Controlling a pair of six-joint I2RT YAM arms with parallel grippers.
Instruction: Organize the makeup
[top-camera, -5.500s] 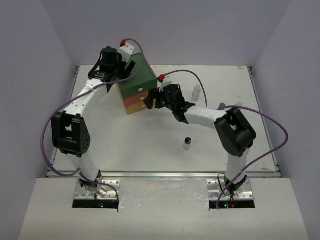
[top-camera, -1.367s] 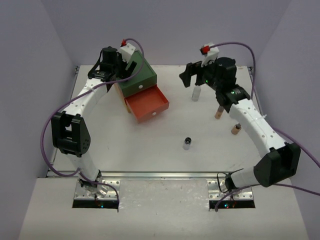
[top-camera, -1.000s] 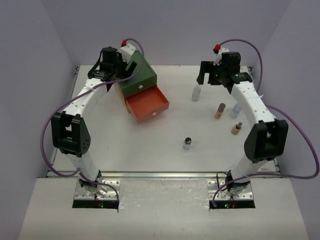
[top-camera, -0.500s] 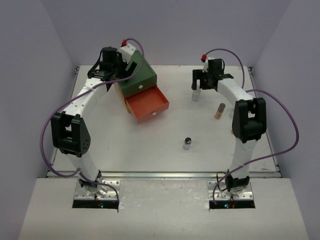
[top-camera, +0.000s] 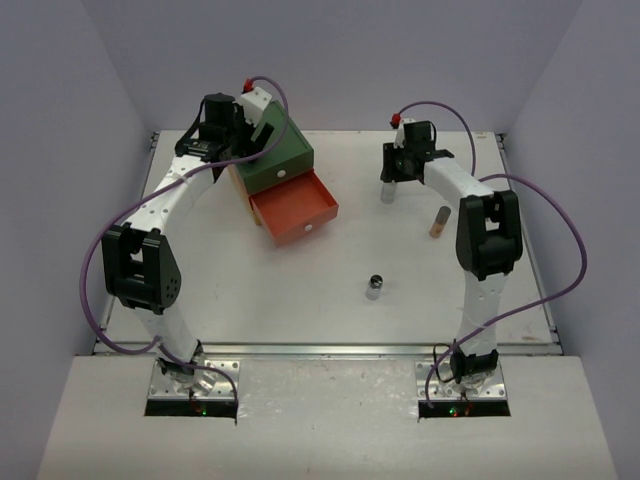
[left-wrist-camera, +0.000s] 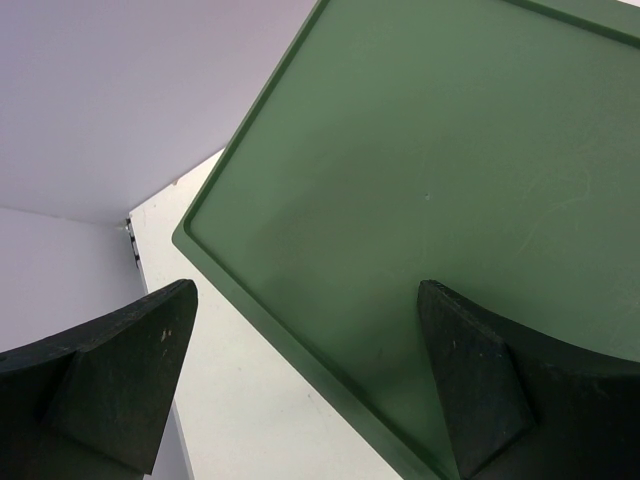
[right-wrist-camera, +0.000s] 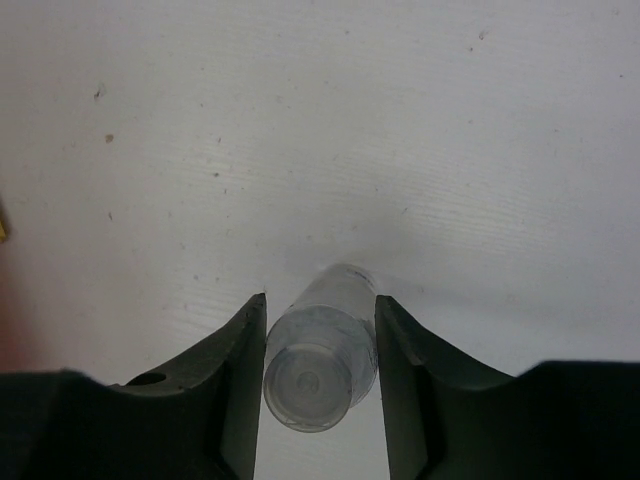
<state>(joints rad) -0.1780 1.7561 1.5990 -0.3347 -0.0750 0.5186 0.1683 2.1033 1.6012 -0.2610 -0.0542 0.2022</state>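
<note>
three makeup items show from above, all on the white table (top-camera: 300, 290). the clear bottle (top-camera: 387, 191) stands at the far side, right of the box (top-camera: 283, 155). the amber bottle (top-camera: 438, 222) stands near it, toward the right edge. the jar (top-camera: 374, 287) with the black cap sits well apart, nearer the arms' bases. the box's orange drawer (top-camera: 296, 208) is pulled out, and nothing can be made out inside it. the left gripper (top-camera: 258, 128) sits over the box's green top at the far left. the right gripper (top-camera: 392, 166) is directly over the clear bottle, the arm stretched far forward.

left wrist view: both fingers (left-wrist-camera: 110, 380) stand wide apart with nothing between them. the green top fills most of the picture below them. one finger hangs past its corner above the table, the other over the green surface. whether either touches the box cannot be told.

right wrist view: two dark pads (right-wrist-camera: 238, 380) press the clear bottle from either side, no gap showing on either flank. the bottle is upright, seen from its top, its base on the table.
</note>
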